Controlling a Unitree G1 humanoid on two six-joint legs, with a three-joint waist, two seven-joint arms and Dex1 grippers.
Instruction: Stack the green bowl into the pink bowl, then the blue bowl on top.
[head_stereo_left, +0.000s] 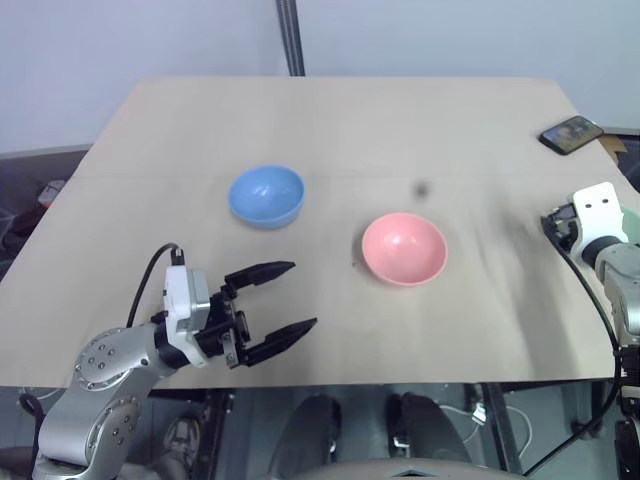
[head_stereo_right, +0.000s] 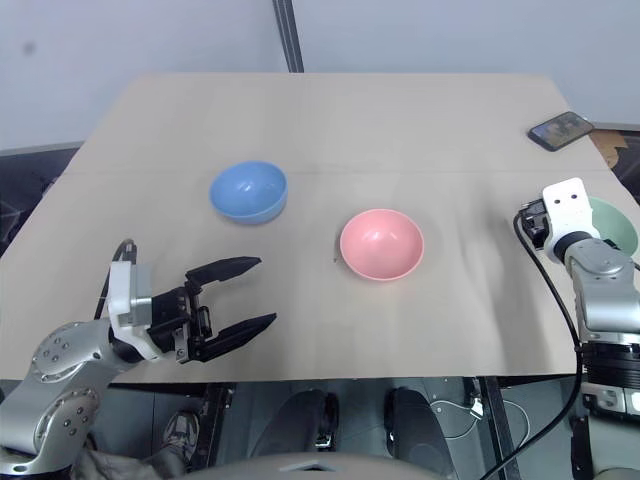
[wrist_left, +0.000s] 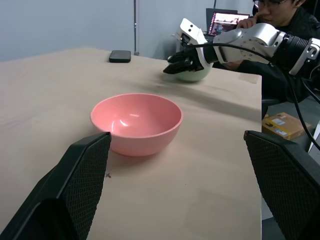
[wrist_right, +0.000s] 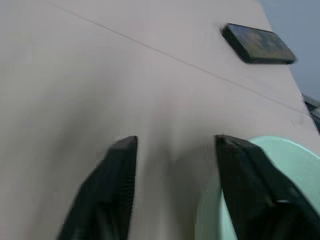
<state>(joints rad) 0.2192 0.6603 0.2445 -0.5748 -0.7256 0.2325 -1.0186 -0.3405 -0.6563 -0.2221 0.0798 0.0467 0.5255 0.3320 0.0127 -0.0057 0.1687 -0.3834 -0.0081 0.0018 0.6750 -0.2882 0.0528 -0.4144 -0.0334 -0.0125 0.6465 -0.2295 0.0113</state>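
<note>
Pink bowl (head_stereo_left: 404, 248) sits upright near the middle of the tan counter (head_stereo_left: 330, 130), empty. Blue bowl (head_stereo_left: 266, 195) stands apart from it, farther back and toward the robot's left, also upright and empty. Green bowl (head_stereo_right: 612, 224) is at the counter's right edge, mostly hidden behind the right wrist in the head views. Left tool (head_stereo_left: 280, 310) hangs over the near left part of the counter, fingers spread wide, holding and touching nothing; its wrist view looks across at the pink bowl between the two fingers. Right tool (wrist_right: 175, 185) is at the green bowl, fingers parted: one finger (wrist_right: 247, 185) lies over the bowl's rim, the other finger (wrist_right: 112, 185) is over bare counter beside it, so the rim sits between them. Cannot tell if the fingers actually press the rim. Black phone (head_stereo_left: 571, 133) lies flat at the far right corner. A person sits beyond the counter's right side by a laptop (wrist_left: 227, 22).
</note>
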